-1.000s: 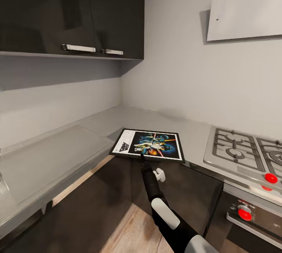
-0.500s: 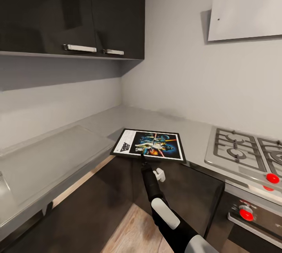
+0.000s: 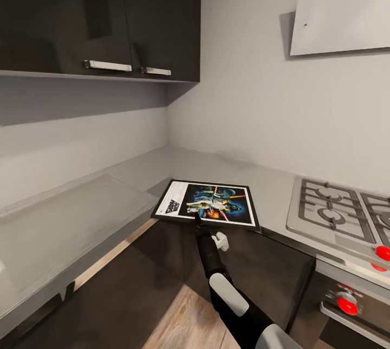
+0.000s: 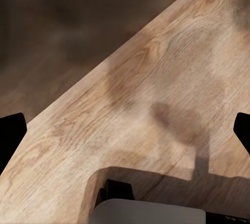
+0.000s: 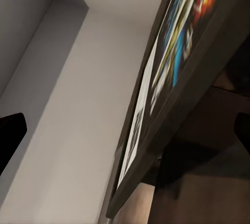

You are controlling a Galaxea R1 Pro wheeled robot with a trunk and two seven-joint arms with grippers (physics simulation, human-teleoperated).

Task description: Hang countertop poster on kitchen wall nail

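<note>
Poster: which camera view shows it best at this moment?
The head view. There the whole poster shows face up, its artwork and logo readable, lying at the front edge of the kitchen countertop. The right wrist view catches it edge-on and very close, blurred. The left wrist view looks at wooden floor.

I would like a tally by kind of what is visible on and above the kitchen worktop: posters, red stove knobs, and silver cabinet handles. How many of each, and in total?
Posters: 1, the poster
Red stove knobs: 2
Silver cabinet handles: 2
Total: 5
</note>
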